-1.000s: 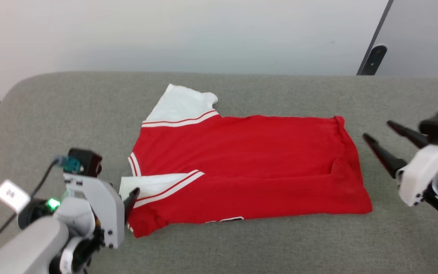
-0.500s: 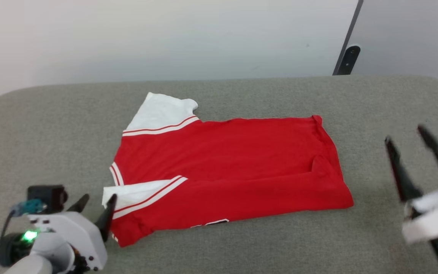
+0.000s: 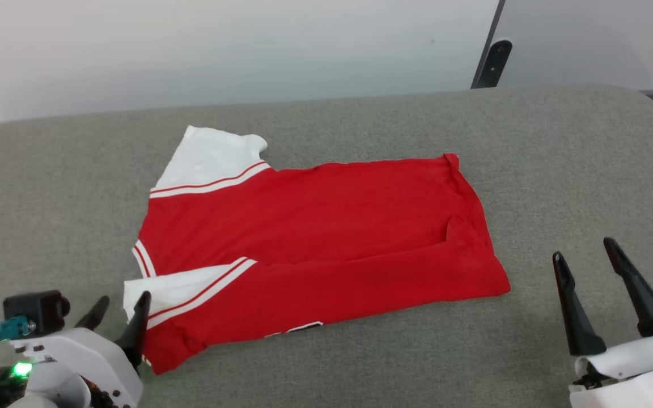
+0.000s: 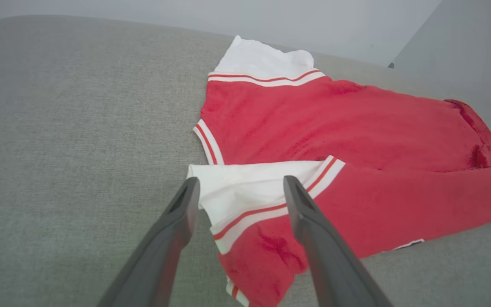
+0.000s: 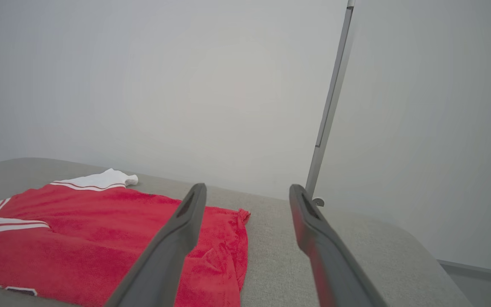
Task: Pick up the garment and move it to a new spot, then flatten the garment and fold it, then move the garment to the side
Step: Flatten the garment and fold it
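We see the garment, a red jersey with white sleeves and red-and-white stripe trim, lying folded lengthwise on a grey cloth-covered table. A sliver of black print, outlined in white, peeks from under the garment's near edge; we cannot read it.

The left gripper sits at the garment's near white sleeve, jaws spread wide. In the left wrist view the sleeve's corner lies between the two dark fingers, though we cannot tell whether they touch it. The right gripper stands well apart from the garment's hem end, jaws equally wide and holding nothing.

The left wrist view brings out a soft, fuzzy nap on the red cloth and a coarse weave on the table. The right wrist view, set low, takes in the pale wall behind the garment and a slim grey upright strip. The far sleeve fans out flat beyond the red body.
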`<state>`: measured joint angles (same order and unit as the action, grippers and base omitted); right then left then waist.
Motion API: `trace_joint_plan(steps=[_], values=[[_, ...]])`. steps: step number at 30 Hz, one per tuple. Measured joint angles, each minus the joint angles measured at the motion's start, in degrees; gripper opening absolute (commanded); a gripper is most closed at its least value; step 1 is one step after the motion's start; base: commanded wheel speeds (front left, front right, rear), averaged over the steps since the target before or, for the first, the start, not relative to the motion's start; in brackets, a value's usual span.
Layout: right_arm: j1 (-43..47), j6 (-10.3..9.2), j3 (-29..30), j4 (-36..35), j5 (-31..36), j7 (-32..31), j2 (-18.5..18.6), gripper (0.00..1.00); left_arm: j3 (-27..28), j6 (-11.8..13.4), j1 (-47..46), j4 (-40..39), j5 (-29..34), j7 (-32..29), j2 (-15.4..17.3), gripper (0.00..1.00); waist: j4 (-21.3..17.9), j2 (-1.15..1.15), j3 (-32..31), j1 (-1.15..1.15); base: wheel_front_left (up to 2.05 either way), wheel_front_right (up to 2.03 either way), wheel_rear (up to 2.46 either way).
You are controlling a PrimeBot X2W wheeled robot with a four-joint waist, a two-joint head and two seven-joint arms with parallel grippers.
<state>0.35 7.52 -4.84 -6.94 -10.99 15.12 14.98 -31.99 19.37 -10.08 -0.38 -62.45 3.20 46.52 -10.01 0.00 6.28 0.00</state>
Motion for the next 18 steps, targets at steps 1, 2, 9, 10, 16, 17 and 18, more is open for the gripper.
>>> trace_joint_plan(steps=[1, 2, 9, 10, 16, 17, 18], values=[[0.37, 0.0, 0.0, -0.02, 0.03, -0.01, -0.33, 1.0, 0.05, -0.2, 0.03, -0.21, -0.54, -0.52, 0.12, 1.0, -0.15, 0.0, 0.25, 0.0, 0.0, 0.0, 0.0], [0.53, 0.0, -0.08, 0.07, 0.04, -0.01, -0.59, 1.0, -0.15, -0.2, 0.03, -0.19, -0.62, -1.47, 0.51, 1.0, -0.29, 0.0, 0.55, 0.0, 0.0, 0.0, 0.0], [-0.83, 0.0, -0.03, 0.3, -0.04, -0.01, -0.9, 1.0, -2.34, -1.29, -5.78, 1.45, -3.42, -14.74, 3.39, 1.0, -1.27, 0.0, 2.88, 0.0, 0.0, 0.0, 0.0], [-1.27, 0.0, 0.05, 0.36, -0.19, -0.01, -0.9, 1.0, -2.85, -1.76, -7.06, 1.72, -3.42, -16.75, 3.94, 1.0, -1.42, 0.0, 3.26, 0.0, 0.0, 0.0, 0.0], [-2.47, 0.0, -0.07, 1.53, -1.04, -0.01, -1.09, 1.0, -6.14, -0.85, -13.12, 5.34, -6.0, -30.55, 3.86, 1.0, -2.35, 0.0, 5.31, 0.0, 0.0, 0.0, 0.0], [-2.58, 0.0, -0.22, 1.83, -1.09, -0.01, -1.09, 1.0, -6.67, -0.68, -14.1, 6.0, -6.14, -32.55, 3.79, 1.0, -2.52, 0.0, 5.61, 0.0, 0.0, 0.0, 0.0], [-2.81, 0.0, -0.45, 2.18, -1.31, -0.01, -1.13, 1.0, -7.1, -0.15, -15.18, 6.91, -6.26, -34.63, 3.66, 1.0, -2.71, 0.0, 5.89, 0.0, 0.0, 0.0, 0.0]])
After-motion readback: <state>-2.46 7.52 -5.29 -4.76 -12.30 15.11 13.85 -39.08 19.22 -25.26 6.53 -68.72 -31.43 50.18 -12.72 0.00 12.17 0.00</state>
